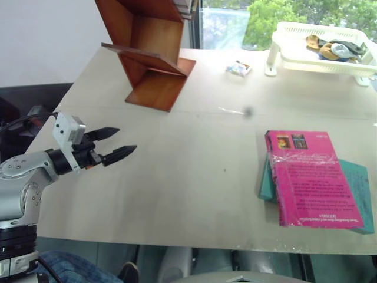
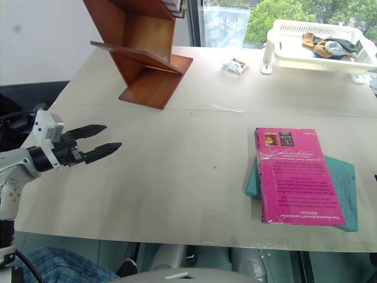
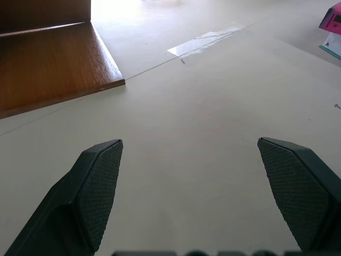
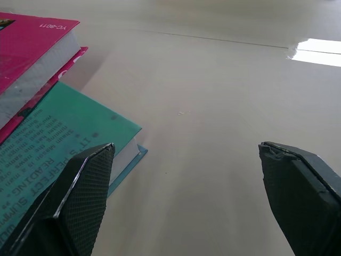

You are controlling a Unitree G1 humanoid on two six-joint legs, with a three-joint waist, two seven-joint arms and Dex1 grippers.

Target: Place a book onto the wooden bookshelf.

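Tabletop [image 1: 194,177] holds magenta book [image 1: 309,180] (atop teal book [image 1: 360,188]).

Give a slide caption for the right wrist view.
Open right gripper above the table, beside the pink book stacked on a teal book.

Beige table [image 1: 194,177] w/ white wall [image 1: 41,41], sunlit window [image 1: 235,23] behind

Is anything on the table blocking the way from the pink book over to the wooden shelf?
Nothing visible: bare table lies between the pink book, resting on a teal book, and the wooden shelf. The small packet sits off to the side.
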